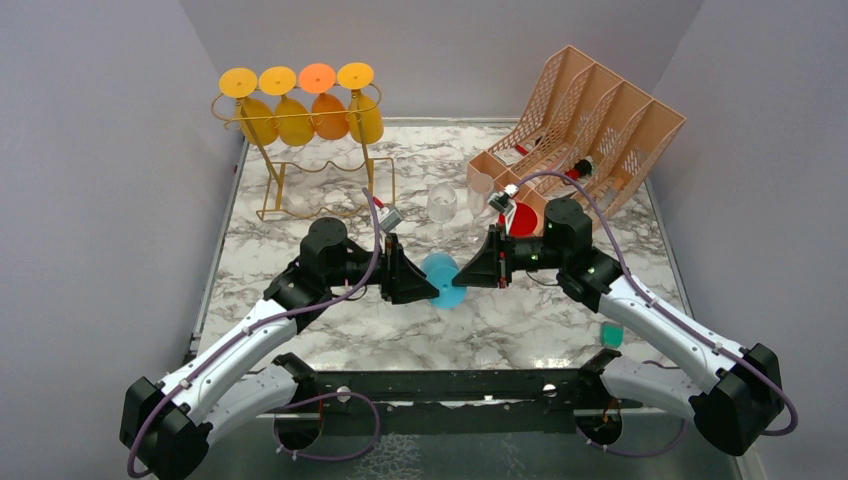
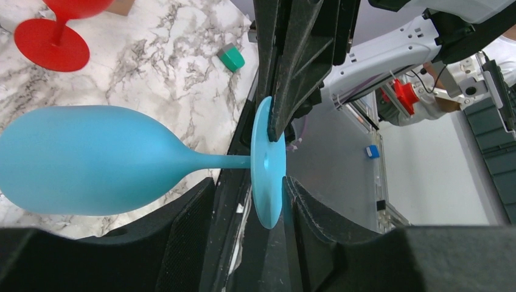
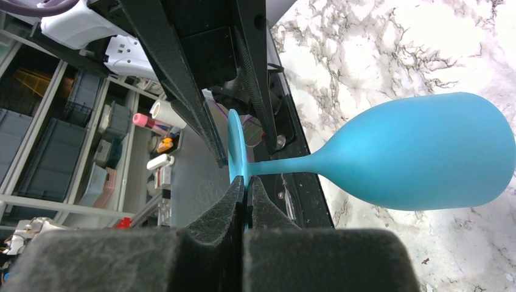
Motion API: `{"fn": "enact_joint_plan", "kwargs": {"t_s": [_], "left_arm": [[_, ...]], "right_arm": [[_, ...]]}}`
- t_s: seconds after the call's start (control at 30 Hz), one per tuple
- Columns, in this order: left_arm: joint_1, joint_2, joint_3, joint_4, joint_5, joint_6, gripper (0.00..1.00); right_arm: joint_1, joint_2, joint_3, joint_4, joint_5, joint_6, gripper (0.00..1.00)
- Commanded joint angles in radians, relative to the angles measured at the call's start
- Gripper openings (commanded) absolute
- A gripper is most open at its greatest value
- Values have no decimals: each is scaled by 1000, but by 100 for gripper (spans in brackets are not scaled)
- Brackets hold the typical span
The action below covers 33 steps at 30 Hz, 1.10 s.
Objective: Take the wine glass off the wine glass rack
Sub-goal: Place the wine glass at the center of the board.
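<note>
Blue glass (image 1: 446,278) is off the gold rack (image 1: 318,166) & is upside down above the marble desk (image 1: 300,335), btwn my two arms and well apart from the rack, where 4 yellow/orange glasses (image 1: 300,115) hang upside down. My R tool (image 3: 246,182) is clenched on the edge of its foot. L tool (image 2: 249,182) is released, fingers either side of that foot.
</note>
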Motion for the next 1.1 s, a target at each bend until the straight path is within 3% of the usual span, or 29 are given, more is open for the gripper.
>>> {"fn": "enact_joint_plan", "kwargs": {"t_s": [0.0, 0.3, 0.4, 0.5, 0.57, 0.7, 0.8, 0.93, 1.07], "left_arm": [[-5, -4, 14, -9, 33, 14, 40], [-26, 46, 24, 13, 38, 18, 35], [-33, 59, 29, 16, 35, 23, 25], [-36, 66, 33, 16, 41, 36, 8], [-37, 64, 29, 14, 47, 50, 0], [-37, 40, 13, -3, 68, 90, 0], [-37, 4, -8, -10, 80, 124, 0], [-37, -63, -39, -23, 92, 207, 0], [-36, -137, -86, -22, 109, 317, 0]], "right_arm": [[7, -11, 3, -2, 4, -18, 1], [7, -6, -4, 10, -15, -13, 1], [7, -4, -3, 11, -23, -15, 1], [7, -5, 1, 2, -26, -21, 2], [7, -11, 0, -7, -21, -25, 5], [6, -24, 3, -25, -16, -36, 12], [7, -36, 15, -52, -7, -53, 26], [7, -67, 47, -108, 79, -86, 46], [7, -117, 87, -157, 254, -115, 52]]}}
